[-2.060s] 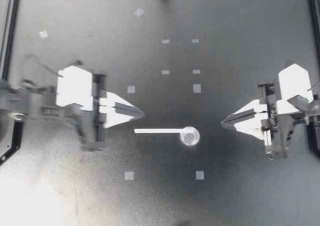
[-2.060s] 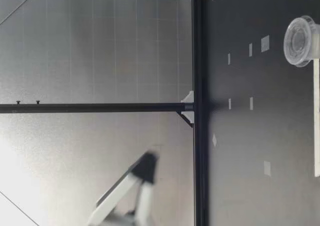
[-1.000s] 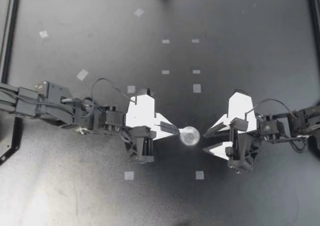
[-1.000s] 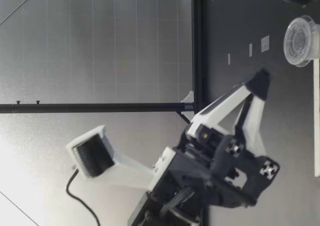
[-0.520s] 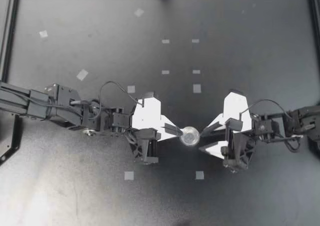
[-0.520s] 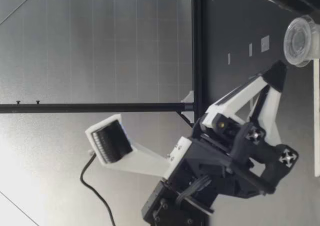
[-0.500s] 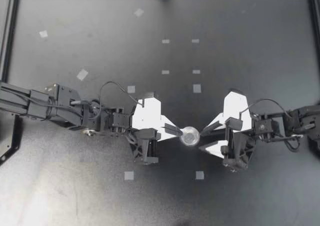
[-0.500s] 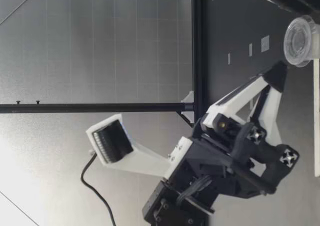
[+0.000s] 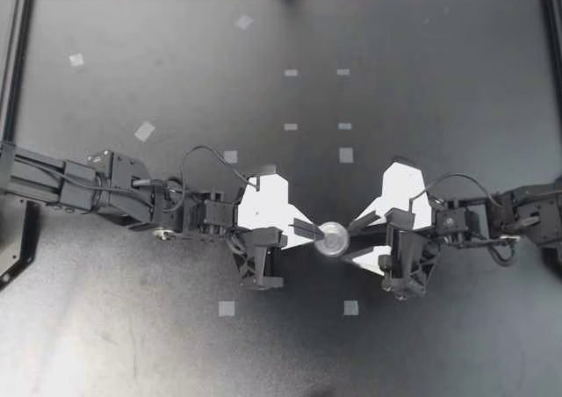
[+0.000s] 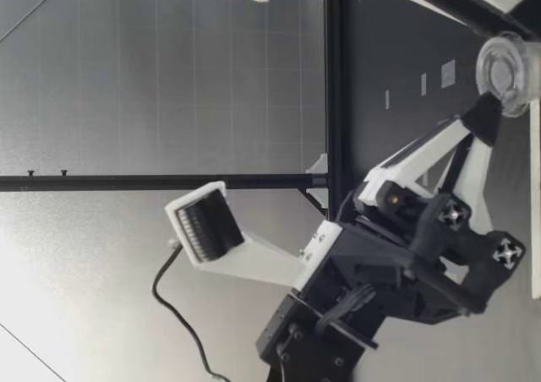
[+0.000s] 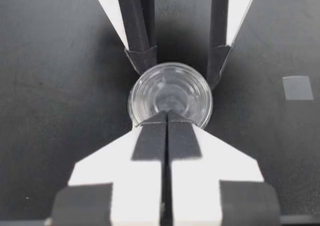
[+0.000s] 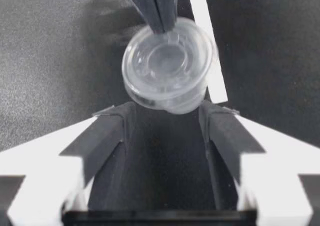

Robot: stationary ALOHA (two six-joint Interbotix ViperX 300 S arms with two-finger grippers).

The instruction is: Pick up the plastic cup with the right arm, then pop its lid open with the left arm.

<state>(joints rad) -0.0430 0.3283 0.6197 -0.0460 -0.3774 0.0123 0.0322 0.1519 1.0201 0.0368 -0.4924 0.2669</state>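
Probably light, slick and crushable, the clear cup (image 9: 333,238) sits just off the tips of my open right pincer (image 9: 351,241), my closed left pincer (image 9: 314,232) at its rim; its sidewalls suit a gentle grip.

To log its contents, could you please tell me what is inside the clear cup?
Nothing shows inside the small clear round plastic cup, only its ringed base. The left pincer covers part of its rim.

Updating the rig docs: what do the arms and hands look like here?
Both arms are chains of black jointed links: left arm, right arm. A thin black cable loops over each wrist. The left hand and right hand have white wedge-shaped fingers that taper to points, faced with dark pads. The hand bases are black.
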